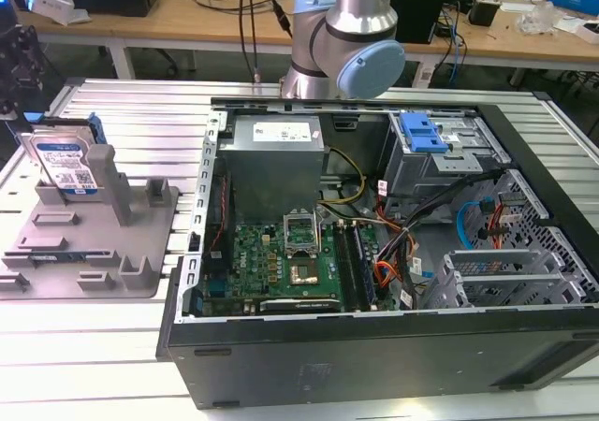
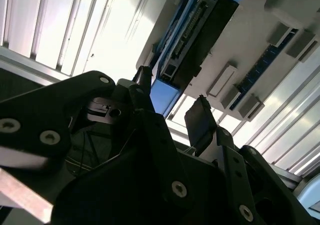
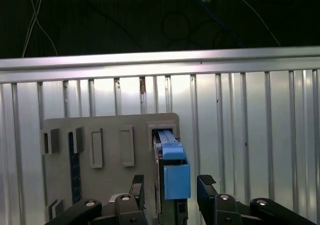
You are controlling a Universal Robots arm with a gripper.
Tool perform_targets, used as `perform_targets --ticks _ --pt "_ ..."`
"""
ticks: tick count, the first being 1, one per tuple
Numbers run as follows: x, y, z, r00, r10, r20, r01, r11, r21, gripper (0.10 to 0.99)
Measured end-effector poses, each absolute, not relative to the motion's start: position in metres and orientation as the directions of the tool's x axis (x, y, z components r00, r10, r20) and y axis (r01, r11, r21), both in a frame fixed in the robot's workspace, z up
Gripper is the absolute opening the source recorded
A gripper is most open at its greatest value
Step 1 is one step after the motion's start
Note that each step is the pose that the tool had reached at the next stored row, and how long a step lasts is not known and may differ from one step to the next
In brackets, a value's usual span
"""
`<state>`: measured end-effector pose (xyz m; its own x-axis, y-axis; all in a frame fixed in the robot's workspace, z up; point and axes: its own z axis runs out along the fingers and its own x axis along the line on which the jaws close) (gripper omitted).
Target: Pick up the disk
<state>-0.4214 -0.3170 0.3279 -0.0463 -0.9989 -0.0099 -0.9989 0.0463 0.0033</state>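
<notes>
First wrist view puts the jaws spread wide, one of the fingertips on each side of the disk, which I am looking down on edge-on with its blue rail uppermost. On one side I can see bare table between pad and drive. On the other the pad sits just beside it, and I cannot tell whether it touches. Nothing is gripped. In the second wrist view the same straddle shows from a slant, the blue end of the disk sitting between the two dark fingertips.

Out from there, the exterior view has the disk standing upright in a slot of the grey fixture, label facing the camera. It is on the slatted table at the exterior view's left, well apart from the open computer case.

I judge the drive to be stiff, dense for its bulk and intolerant of knocks. Its flat metal faces look smooth, so likely slippery. I would close on the two broad faces near the upper edge and squeeze squarely, since the slot walls leave little else free.
</notes>
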Motion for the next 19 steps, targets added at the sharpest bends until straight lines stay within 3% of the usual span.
perform_targets --ticks 19 --pt "-0.423 -0.315 0.303 -0.046 -0.999 -0.008 -0.999 0.046 0.003 0.541"
